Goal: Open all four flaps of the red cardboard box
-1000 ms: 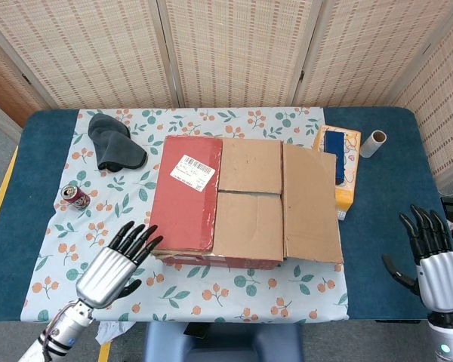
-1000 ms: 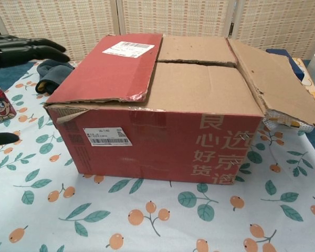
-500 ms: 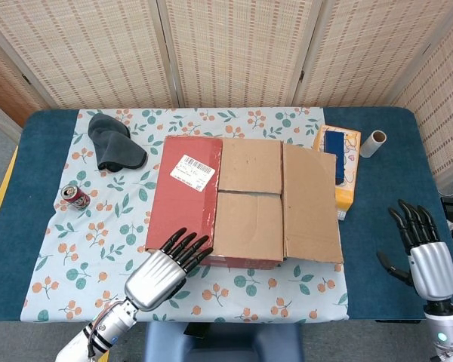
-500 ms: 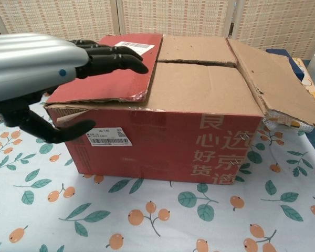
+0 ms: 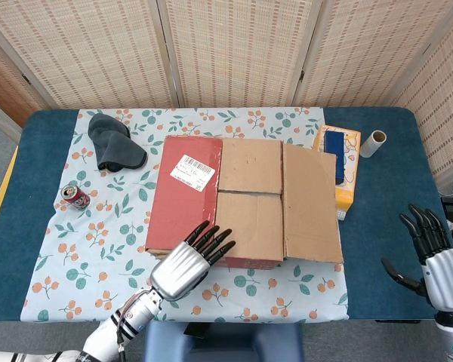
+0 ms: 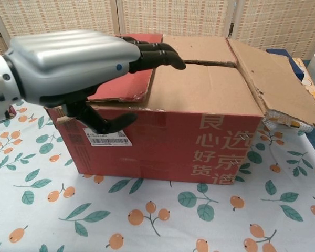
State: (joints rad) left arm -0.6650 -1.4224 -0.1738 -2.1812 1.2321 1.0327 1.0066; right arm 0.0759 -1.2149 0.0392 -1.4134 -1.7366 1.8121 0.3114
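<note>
Tabletop red cardboard box (image 5: pixel 211 200), flaps flat.

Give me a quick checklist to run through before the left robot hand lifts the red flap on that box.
1. Left robot hand at the red cardboard box, fingers apart: ok.
2. Fingers under the edge of the red flap with the white barcode label: not yet.
3. Red flap still down flat: ok.
4. Brown right flap folded outward: ok.
5. Right robot hand clear of the box: ok.
6. Red drink can and dark grey cloth clear of the flap's swing: ok.

Left hand (image 5: pixel 189 263), right hand (image 5: pixel 433 258) outspread.
</note>
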